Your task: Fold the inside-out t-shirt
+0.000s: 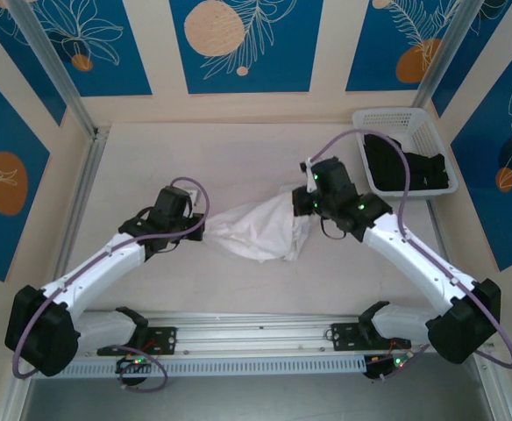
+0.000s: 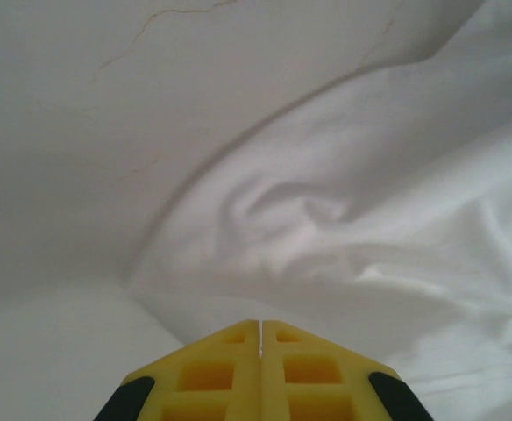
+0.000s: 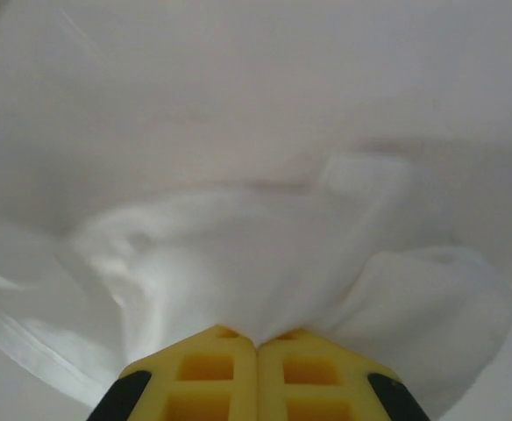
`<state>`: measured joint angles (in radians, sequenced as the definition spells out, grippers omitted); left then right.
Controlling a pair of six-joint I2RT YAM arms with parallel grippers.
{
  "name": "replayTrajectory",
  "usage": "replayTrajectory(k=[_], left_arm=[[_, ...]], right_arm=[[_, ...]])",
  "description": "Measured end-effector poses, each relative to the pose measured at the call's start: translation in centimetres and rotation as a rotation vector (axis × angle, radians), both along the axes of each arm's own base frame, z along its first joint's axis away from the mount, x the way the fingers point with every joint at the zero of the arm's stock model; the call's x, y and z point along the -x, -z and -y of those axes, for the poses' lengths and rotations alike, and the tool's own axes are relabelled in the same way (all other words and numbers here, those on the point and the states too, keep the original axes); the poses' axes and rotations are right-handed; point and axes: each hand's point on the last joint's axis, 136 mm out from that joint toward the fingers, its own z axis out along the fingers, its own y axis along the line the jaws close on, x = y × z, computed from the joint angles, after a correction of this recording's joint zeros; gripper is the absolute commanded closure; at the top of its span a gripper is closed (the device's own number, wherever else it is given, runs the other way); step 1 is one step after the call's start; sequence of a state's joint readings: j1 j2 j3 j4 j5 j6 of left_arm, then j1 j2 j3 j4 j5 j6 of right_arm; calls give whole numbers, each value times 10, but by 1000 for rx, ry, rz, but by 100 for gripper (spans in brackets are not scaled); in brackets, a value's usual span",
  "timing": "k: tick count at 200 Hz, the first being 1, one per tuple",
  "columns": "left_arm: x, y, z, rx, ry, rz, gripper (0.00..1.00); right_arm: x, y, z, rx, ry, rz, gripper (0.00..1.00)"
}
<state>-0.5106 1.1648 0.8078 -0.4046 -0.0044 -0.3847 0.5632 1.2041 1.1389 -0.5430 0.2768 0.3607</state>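
A: Where's the t-shirt (image 1: 258,230)?
B: In the middle of the desk (image 1: 238,158), crumpled into a band strung between your two tools. It's well apart from the basket (image 1: 392,112) at the far right corner.
A: Tool state?
B: Left tool (image 2: 260,326) is closed tight, with a sliver of white cloth nipped at the tip. Right tool (image 3: 257,338) is clamped on a gathered fold, and the cloth puckers into it. You hold both ends.
A: How does it handle?
B: Going by the wrinkles, it's thin, light and limp. It won't keep a shape, and it probably sags and drags on the desk. Not fragile. A pinch likely catches more than one layer.
A: Where do you take hold?
B: Hem, shoulder seams or sleeve edges, I'd say. Pinch an edge, not the middle. I can't tell which parts you have now because it's too bunched.
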Motion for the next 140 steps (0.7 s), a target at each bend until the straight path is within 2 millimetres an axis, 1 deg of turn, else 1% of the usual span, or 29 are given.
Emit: replayTrajectory(k=[6, 18, 26, 34, 42, 47, 54, 66, 71, 78, 86, 93, 104, 115, 127, 140], left_arm=[[0, -4, 1, 6, 4, 4, 100], [0, -17, 1, 17, 4, 25, 100], [-1, -27, 1, 28, 3, 47, 100], [-2, -38, 1, 39, 0, 68, 100], [-5, -47, -1, 47, -8, 89, 100], [-6, -51, -2, 52, -14, 99, 100], [-8, -54, -6, 55, -26, 107, 100], [-12, -53, -12, 55, -48, 105, 100], [-13, -52, -15, 56, -56, 103, 100], [-14, -49, -19, 55, -67, 99, 100], [-14, -46, -22, 51, -78, 93, 100], [-14, -42, -25, 47, -86, 86, 100], [-14, -38, -28, 42, -93, 78, 100], [-14, -34, -29, 41, -97, 72, 100], [-15, -31, -30, 43, -97, 66, 100], [-14, -28, -29, 45, -94, 58, 100]], right_arm=[[-5, -16, -1, -4, -6, 29, 100], [-15, -40, -4, -8, -20, 71, 100], [-24, -49, -7, -10, -26, 88, 97], [-35, -52, -10, -11, -29, 94, 91], [-49, -46, -14, -8, -35, 72, 82], [-59, -42, -17, -9, -36, 55, 73], [-74, -30, -21, -3, -40, 23, 61], [-101, 1, -32, 25, -54, -45, 48], [-109, 14, -34, 43, -57, -68, 42], [-114, 34, -35, 66, -60, -104, 36], [-111, 56, -35, 97, -67, -150, 30], [-102, 71, -34, 117, -75, -186, 27], [-84, 82, -33, 128, -94, -212, 24], [-62, 82, -29, 120, -105, -221, 23], [-37, 75, -23, 101, -120, -201, 23], [-15, 68, -15, 70, -114, -166, 23]])
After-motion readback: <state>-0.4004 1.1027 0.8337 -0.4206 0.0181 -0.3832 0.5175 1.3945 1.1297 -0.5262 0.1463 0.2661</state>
